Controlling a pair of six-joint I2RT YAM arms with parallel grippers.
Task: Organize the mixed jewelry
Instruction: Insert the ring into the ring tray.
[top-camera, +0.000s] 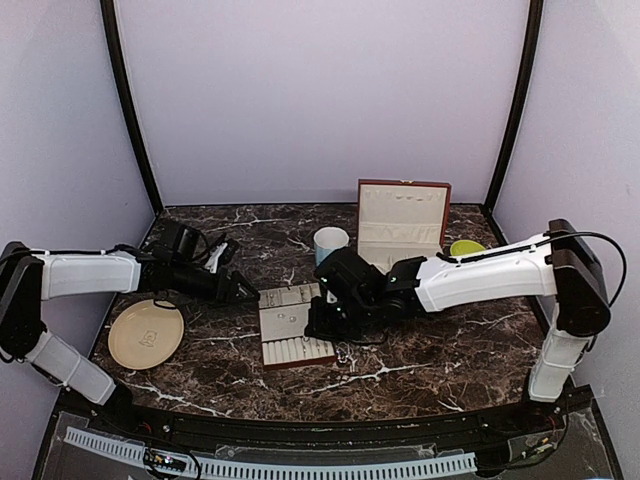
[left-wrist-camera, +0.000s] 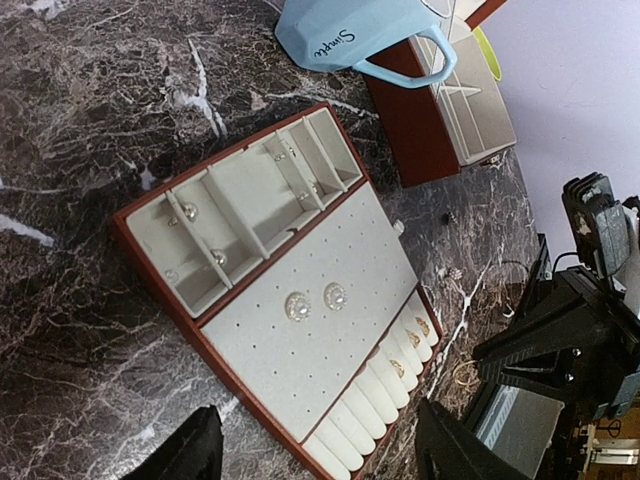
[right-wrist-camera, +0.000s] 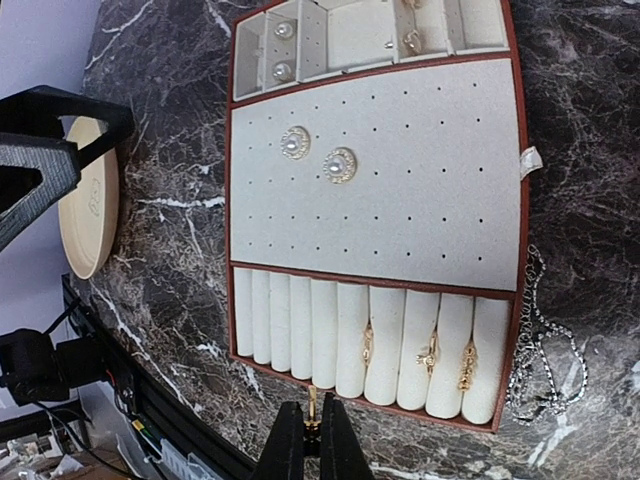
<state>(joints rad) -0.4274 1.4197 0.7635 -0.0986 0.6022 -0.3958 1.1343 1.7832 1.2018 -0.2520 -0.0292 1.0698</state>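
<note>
My right hand (right-wrist-camera: 313, 412) pinches a small gold piece (right-wrist-camera: 312, 398) beside the jewelry tray (right-wrist-camera: 400, 180), where a loose grip could drop it onto the bench (right-wrist-camera: 170, 260).

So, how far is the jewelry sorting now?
Partly done. Two pearl studs sit on the dotted panel of the tray, and three rings sit in its rolls. The right gripper is shut on a small gold piece. A silvery chain lies on the table beside the tray. The left gripper is open and empty.
</note>
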